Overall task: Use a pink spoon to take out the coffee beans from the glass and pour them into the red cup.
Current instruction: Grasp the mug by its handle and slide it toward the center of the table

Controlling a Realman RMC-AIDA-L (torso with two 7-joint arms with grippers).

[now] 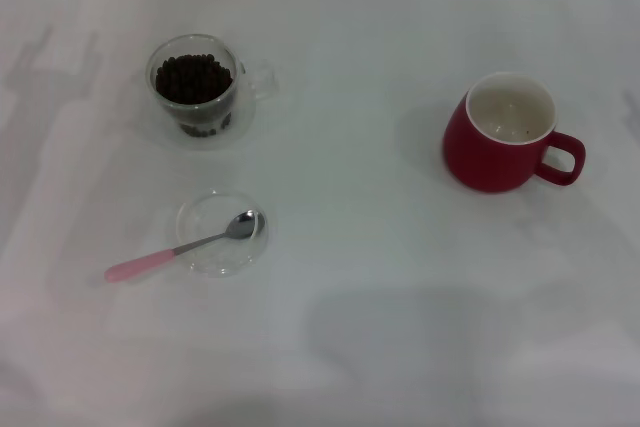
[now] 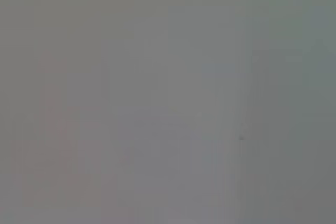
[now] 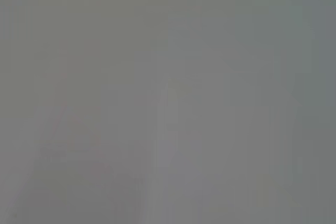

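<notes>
In the head view the glass [image 1: 200, 87] stands at the back left, filled with dark coffee beans [image 1: 192, 77], its clear handle to the right. The pink spoon [image 1: 180, 247] lies in front of it, its metal bowl resting in a shallow clear glass dish [image 1: 222, 234] and its pink handle pointing out to the left onto the table. The red cup [image 1: 505, 134] stands at the right, handle to the right, with a few specks on its white inside. Only a dark tip of the left gripper is in view, at the top left corner. Both wrist views show only plain grey surface.
The white table [image 1: 350, 297] carries only these things. Faint shadows fall on it at the far left and along the front.
</notes>
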